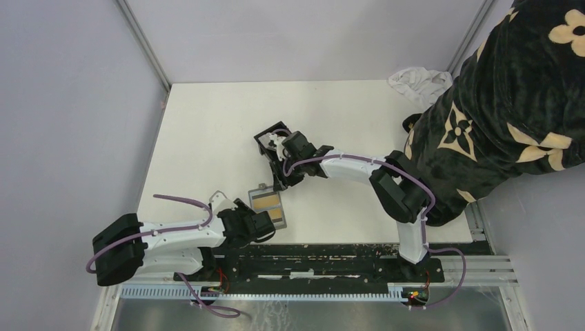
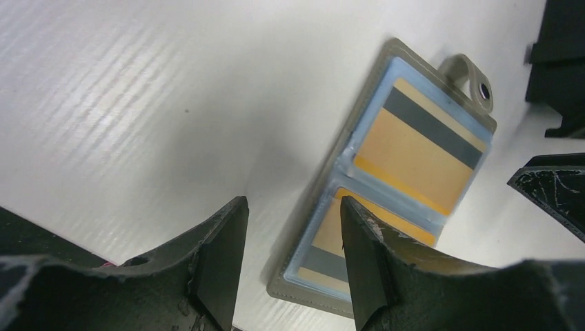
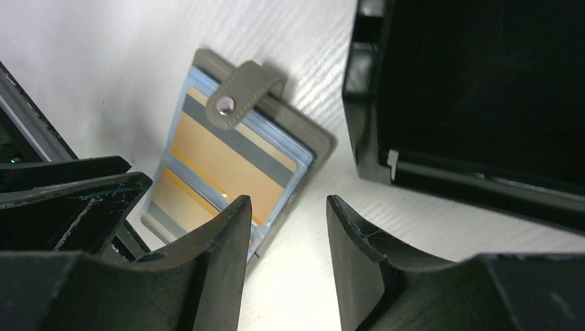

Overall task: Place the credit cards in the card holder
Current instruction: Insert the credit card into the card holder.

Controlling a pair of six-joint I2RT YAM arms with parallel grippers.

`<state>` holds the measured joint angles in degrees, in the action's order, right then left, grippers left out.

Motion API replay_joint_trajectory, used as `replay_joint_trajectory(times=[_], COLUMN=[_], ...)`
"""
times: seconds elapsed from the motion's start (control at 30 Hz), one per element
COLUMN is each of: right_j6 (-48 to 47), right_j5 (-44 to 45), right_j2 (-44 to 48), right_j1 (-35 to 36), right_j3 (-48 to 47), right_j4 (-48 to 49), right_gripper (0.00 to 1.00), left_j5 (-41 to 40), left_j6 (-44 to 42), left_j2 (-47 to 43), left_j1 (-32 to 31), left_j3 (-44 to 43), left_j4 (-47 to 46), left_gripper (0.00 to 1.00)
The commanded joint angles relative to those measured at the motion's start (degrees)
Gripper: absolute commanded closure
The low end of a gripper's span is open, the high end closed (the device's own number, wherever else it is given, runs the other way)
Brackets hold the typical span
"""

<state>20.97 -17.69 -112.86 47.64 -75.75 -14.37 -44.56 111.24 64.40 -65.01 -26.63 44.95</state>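
The card holder (image 1: 268,205) is an olive-grey fold-open wallet with clear sleeves and a snap strap (image 3: 241,93), lying flat near the table's front. Two tan-gold credit cards with grey stripes sit inside its sleeves, one in the upper half (image 2: 414,148) and one in the lower half (image 2: 325,238). My left gripper (image 2: 291,207) is open at the holder's near end, the holder's edge showing between its fingers. At the far end my right gripper (image 3: 288,203) is open too; bare table shows between its fingers and one finger overlaps the holder's edge.
An open-top black box (image 1: 270,141) stands just behind the right gripper, close to the holder (image 3: 483,89). A person in a dark patterned garment (image 1: 510,103) leans in at the right, beside a crumpled white cloth (image 1: 417,81).
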Motion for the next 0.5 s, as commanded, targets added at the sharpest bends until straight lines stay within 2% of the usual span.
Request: replay_joint_trajectory(times=[0.0, 0.23, 0.47], right_j6=[0.8, 1.5, 1.3], right_j5=[-1.2, 0.2, 1.1], right_j2=[-2.1, -2.9, -1.4], right_j1=[0.5, 0.4, 0.4], right_j3=[-4.7, -4.4, -3.8], right_j4=[1.3, 1.8, 0.7], right_gripper=[0.49, 0.49, 0.51], left_j5=[-4.2, -6.9, -8.2], left_j6=[9.9, 13.4, 16.8], left_j2=[-2.5, -2.4, 3.9], left_j1=[-0.2, -0.1, 0.7], left_j3=[0.9, 1.1, -7.1], left_j4=[3.5, 4.8, 12.5], left_gripper=[0.41, 0.41, 0.41])
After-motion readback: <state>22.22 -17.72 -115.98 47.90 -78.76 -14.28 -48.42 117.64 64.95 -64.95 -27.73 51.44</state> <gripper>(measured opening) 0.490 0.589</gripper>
